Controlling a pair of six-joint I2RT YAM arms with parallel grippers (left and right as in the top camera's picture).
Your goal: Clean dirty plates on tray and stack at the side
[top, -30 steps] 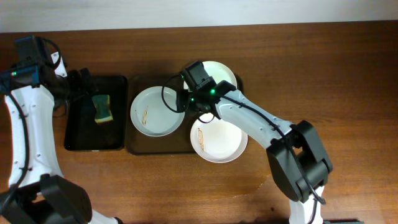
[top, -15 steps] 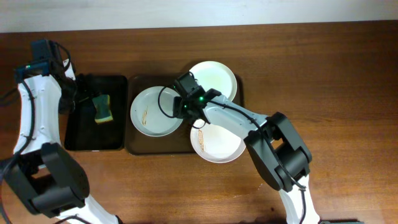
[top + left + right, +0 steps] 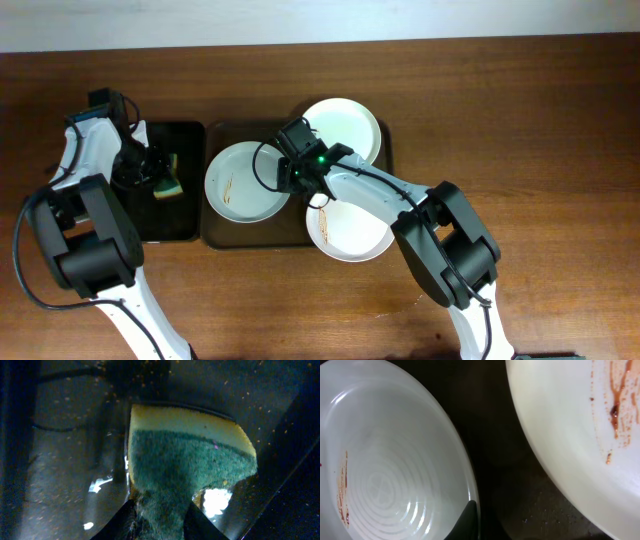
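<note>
Three white plates lie on the dark brown tray (image 3: 258, 234). The left plate (image 3: 240, 182) (image 3: 385, 470) has a thin orange streak. The front right plate (image 3: 352, 228) (image 3: 570, 425) carries red-brown streaks and overhangs the tray's edge. The back plate (image 3: 345, 128) looks clean. My right gripper (image 3: 297, 180) (image 3: 472, 515) is shut on the left plate's right rim, with one dark finger (image 3: 466, 522) inside the rim and the other hidden. My left gripper (image 3: 150, 172) (image 3: 160, 512) is shut on a green and yellow sponge (image 3: 166, 174) (image 3: 190, 455).
The sponge sits in a smaller black tray (image 3: 160, 222) left of the brown tray, with wet specks on its floor (image 3: 65, 460). Bare wooden table (image 3: 520, 140) stretches to the right. The wall edge runs along the back.
My left arm came in over the black tray and its fingers closed on the sponge. My right gripper closed on the left plate's rim, and that plate shifted slightly left.
</note>
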